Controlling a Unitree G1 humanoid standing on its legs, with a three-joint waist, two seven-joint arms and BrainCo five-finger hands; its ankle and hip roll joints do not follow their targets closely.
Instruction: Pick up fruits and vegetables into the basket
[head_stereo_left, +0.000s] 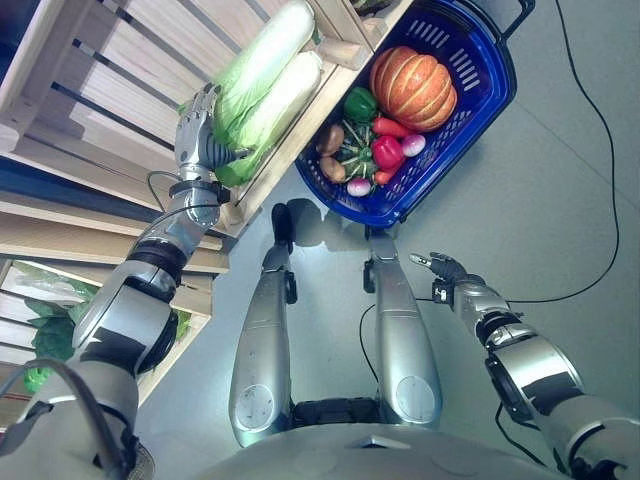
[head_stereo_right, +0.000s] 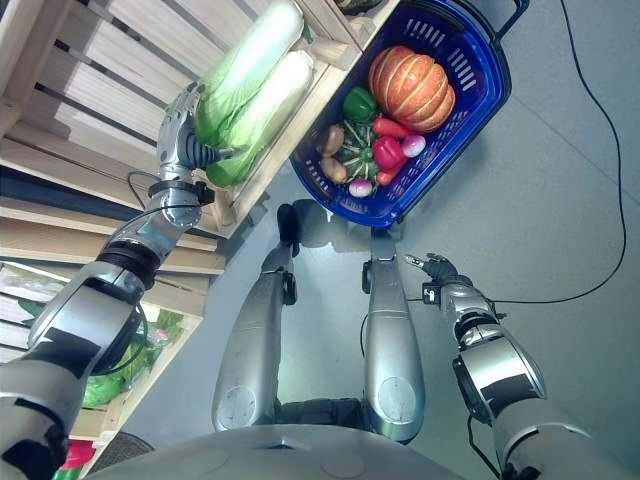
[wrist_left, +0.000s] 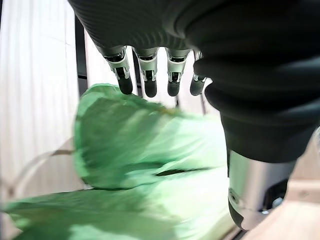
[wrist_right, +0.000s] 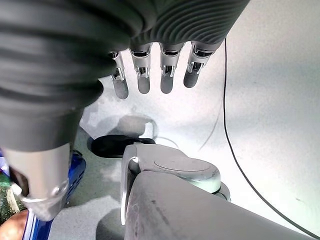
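Now the left robot hand (head_stereo_left: 197, 128), fingers straight and open, moves just above the leafy end of two napa cabbages (head_stereo_left: 262, 88) in a wooden crate (head_stereo_left: 90, 90); their long axes run away from it. The blue basket (head_stereo_left: 478, 95) lies beyond, while the right robot hand (head_stereo_left: 443, 268) hangs open, idle.

Blue basket (head_stereo_left: 480, 95); orange pumpkin (head_stereo_left: 413, 87); pale-green cabbages (head_stereo_left: 268, 85).

No readable text or labels.
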